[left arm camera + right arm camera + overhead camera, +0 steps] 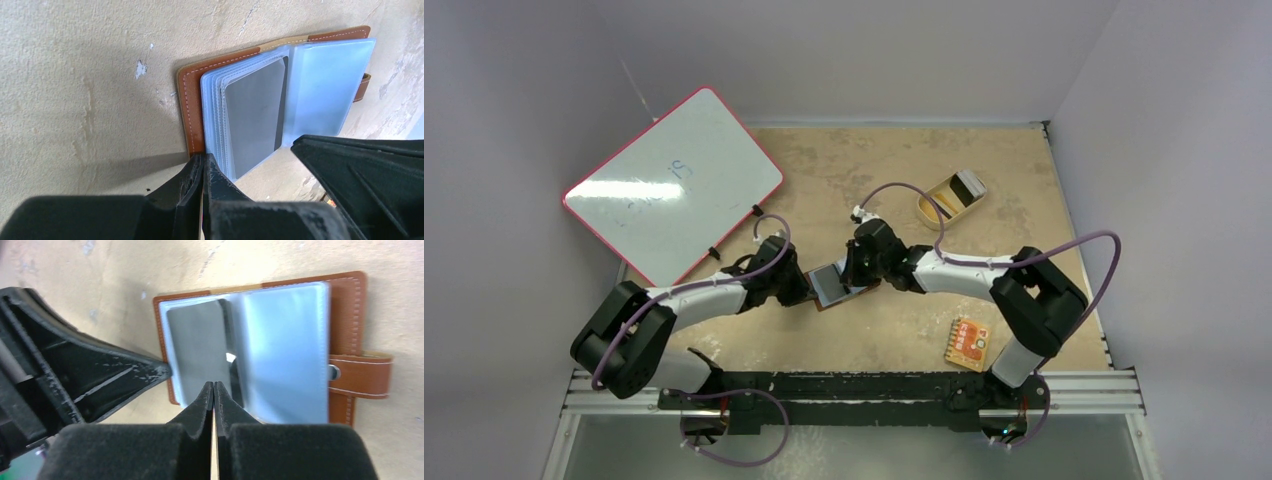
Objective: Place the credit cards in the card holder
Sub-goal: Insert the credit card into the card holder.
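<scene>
Your left claw (202,172), pressed together, bears on the open card holder's (192,100) near corner mid-table (874,340), likely steadying it. Your right claw (214,390), also pressed together, noses a black credit card (197,345) into a clear pocket. Beyond, a tan dish (926,212) apparently holds more.

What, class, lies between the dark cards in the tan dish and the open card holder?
Nothing loose lies on the table between the cards in the tan dish and the card holder. Only the right arm's wrist and purple cable cross above that stretch; the right gripper is shut at the holder's clear pockets.
</scene>
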Controlling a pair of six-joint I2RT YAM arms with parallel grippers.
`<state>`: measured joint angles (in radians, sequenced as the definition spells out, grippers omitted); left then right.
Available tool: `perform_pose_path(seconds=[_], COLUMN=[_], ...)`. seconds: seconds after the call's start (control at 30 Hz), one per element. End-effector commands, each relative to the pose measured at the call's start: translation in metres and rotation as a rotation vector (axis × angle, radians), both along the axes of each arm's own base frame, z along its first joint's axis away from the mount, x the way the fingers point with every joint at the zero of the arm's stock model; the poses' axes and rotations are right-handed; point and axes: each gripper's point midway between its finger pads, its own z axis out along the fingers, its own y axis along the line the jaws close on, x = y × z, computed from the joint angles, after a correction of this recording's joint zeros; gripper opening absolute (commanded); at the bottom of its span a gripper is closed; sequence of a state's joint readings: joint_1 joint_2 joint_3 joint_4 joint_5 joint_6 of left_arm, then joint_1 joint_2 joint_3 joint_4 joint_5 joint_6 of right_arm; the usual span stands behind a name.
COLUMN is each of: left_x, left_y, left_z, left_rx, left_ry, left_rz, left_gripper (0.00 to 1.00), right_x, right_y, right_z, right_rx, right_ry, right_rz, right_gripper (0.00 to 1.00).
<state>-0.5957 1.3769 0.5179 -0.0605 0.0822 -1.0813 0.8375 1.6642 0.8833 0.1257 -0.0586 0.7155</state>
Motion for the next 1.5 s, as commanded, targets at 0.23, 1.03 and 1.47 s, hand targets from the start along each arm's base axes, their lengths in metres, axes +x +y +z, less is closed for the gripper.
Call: perform_pose_path(seconds=[0.23,1.03,1.47], left_x=[0.003,0.007,0.027], left_y=[0.011,0.017,0.020], left_z=[-0.004,0.011,0.113], left_rx=[0.064,0.122,0.115], left_ry=[-0.004,-0.026,-0.262], left_rz=[0.013,-0.004,-0.046], left_gripper=[0.00,0.00,0.44], right_x=[0.024,-0.015,0.081], right_y=[-0.037,0.009,-0.073], right_z=[-0.016,0.003,0.104], right_rx=[-0.257,-0.079,-0.228], right_ry=[-0.094,-0.006,-0.304], right_rz=[-0.056,0.072,-0.108], right_gripper=[0.00,0.00,0.45])
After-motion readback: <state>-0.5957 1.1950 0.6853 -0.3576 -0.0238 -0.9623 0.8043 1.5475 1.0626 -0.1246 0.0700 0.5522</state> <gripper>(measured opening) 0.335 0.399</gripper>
